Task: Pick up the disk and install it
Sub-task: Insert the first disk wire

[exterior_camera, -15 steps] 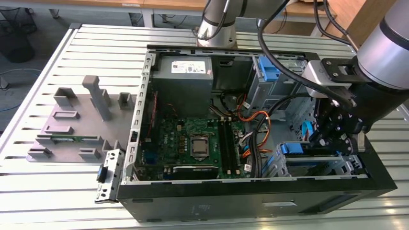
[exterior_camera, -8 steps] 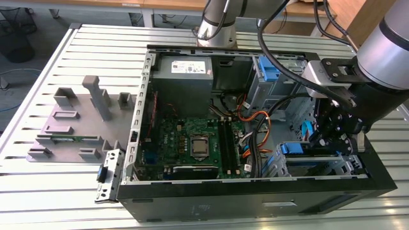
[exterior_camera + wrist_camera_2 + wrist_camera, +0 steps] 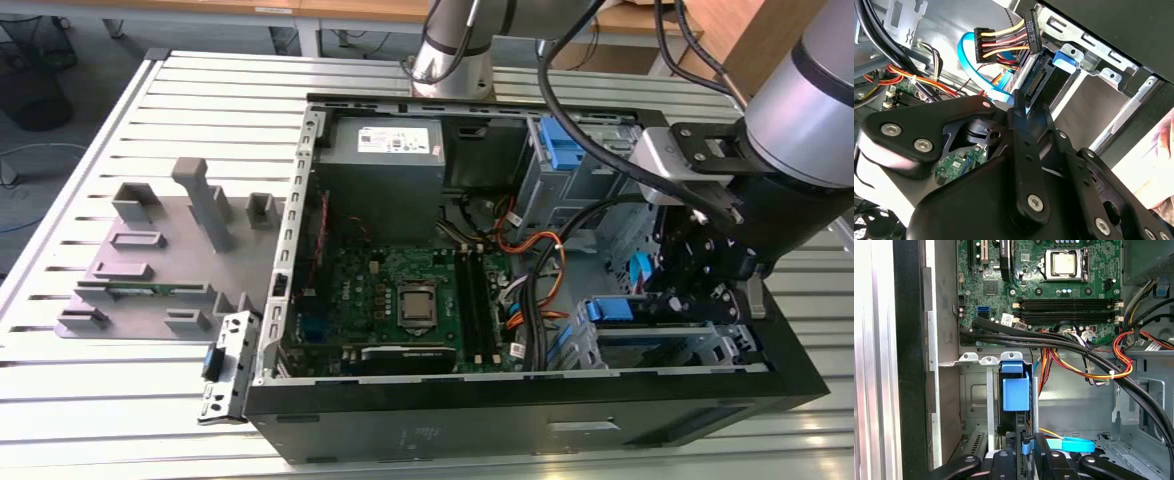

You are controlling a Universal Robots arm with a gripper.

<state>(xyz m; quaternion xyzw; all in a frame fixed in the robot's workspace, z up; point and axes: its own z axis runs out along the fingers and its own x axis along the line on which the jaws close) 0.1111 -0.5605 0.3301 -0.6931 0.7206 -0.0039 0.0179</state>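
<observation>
the gripper (image 3: 694, 285) is down inside the open computer case (image 3: 400, 430), at the drive bay (image 3: 667, 345) in the corner on the exterior view's right. in both wrist views its fingers (image 3: 1026, 457) stand close together on a thin edge, so i judge it is clenched on the disk (image 3: 1015, 395), which stands on its edge with blue rails, partly in the metal bay. in the second wrist view the disk's connector (image 3: 1035, 82) faces the power plug (image 3: 1030, 31) and blue data cable (image 3: 974, 60), which hang very near. to do this step well, i think the disk must stay parallel to the bay walls and go straight along the rails, without tilt. the black cable bundle (image 3: 1054, 342) crosses just beside the bay; it should not be caught.
</observation>
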